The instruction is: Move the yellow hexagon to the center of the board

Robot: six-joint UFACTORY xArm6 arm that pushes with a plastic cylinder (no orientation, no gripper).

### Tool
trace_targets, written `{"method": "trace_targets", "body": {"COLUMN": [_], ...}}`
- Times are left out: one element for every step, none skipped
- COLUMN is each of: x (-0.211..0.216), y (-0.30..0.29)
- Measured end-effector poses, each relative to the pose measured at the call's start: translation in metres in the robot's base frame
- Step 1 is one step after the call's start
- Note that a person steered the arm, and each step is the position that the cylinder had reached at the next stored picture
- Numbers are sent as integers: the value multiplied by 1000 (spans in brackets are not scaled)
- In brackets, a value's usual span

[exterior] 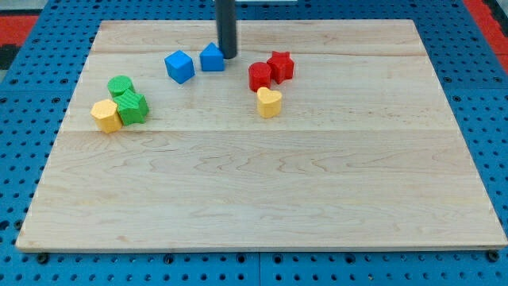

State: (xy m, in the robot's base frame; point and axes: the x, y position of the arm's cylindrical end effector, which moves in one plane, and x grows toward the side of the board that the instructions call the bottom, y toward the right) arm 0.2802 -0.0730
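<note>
The yellow hexagon [105, 116] lies at the view's left on the wooden board [262, 183], touching a green block [132, 107], with a second green block [120, 85] just above. My tip [228, 55] is near the view's top, right beside the right edge of a blue block [212, 58]. It is far to the upper right of the yellow hexagon.
A blue cube [179, 67] lies left of the other blue block. A red star [280, 66] and another red block [259, 76] sit right of my tip, with a yellow heart [269, 102] just below them. Blue pegboard surrounds the board.
</note>
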Motion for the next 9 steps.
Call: {"method": "trace_targets", "body": {"x": [20,45,78,84,134,171,201,263,218], "y": [-24,20,47,86,82,82,7,-124,-211]}}
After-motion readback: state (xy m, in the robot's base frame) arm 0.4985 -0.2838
